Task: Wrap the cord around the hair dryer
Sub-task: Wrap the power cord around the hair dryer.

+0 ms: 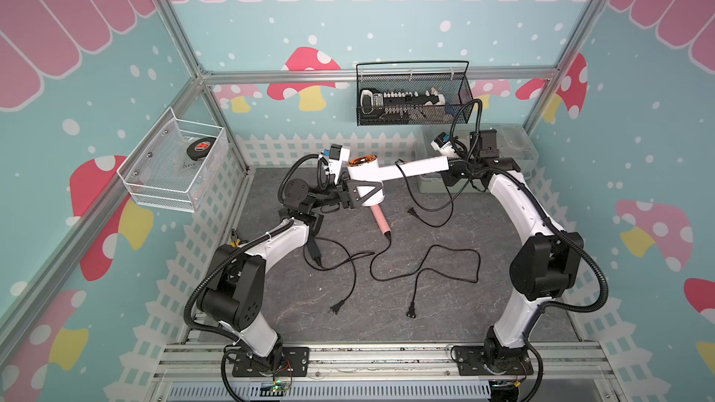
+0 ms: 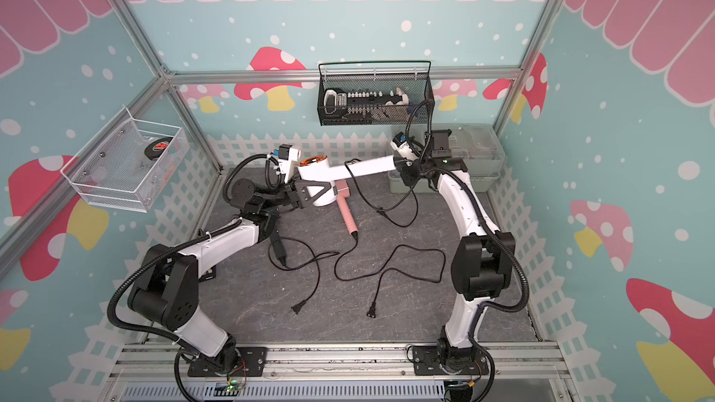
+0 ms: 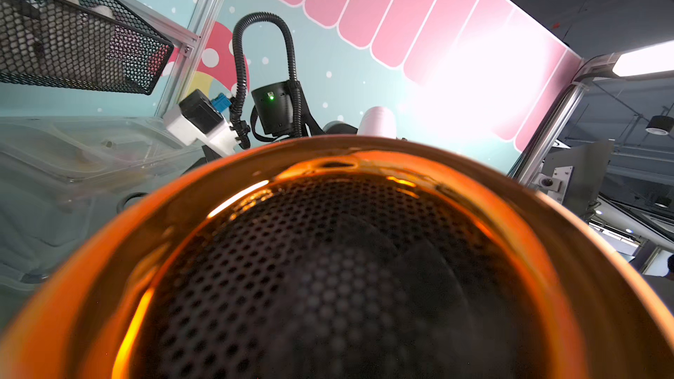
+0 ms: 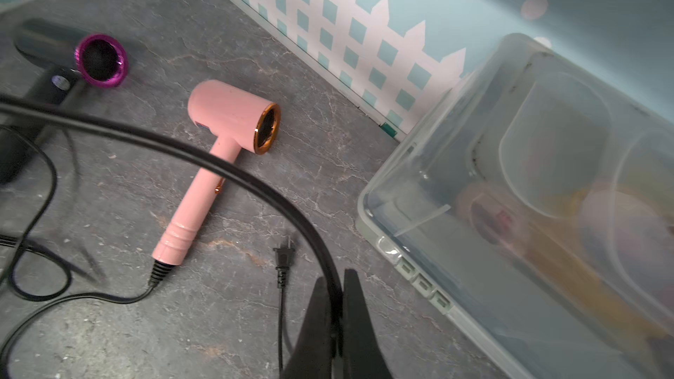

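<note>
- Grips the white hair dryer [image 1: 367,179] by its barrel in the left gripper [image 1: 361,190], jaws closed on either side, holding it clear of the tabletop [image 1: 387,322] at about 11 o'clock.
- Points the handle [image 1: 421,167] across toward 1 o'clock, close up to the right arm.
- Pinches the cord [image 4: 219,168] in the right gripper [image 4: 335,286], jaws shut tight on the black strand, near the handle's far end at 1 o'clock.
- Fills the left wrist view with the orange-ringed grille [image 3: 328,267], so tells nothing there about the cord.
- Shows, in both top views, one dark strand crossing the handle near its middle. Possibly a first turn, possibly just a drape, and too thin to settle from above.
- Leaves most of the cord in a slack loop below the handle, with the plug [image 4: 283,255] flat on the tabletop toward 12 o'clock.
- Reads as early in the task: dryer up and steadied, cord pinched, no neat coil built yet.
- Needs the cord carried round the handle turn after turn, taking up all the slack and bringing the plug in close.
- Counts out the pink hair dryer [image 4: 226,111] and the black hair dryer [image 4: 43,40], both lying on the tabletop, near 12 and 10 o'clock.
</note>
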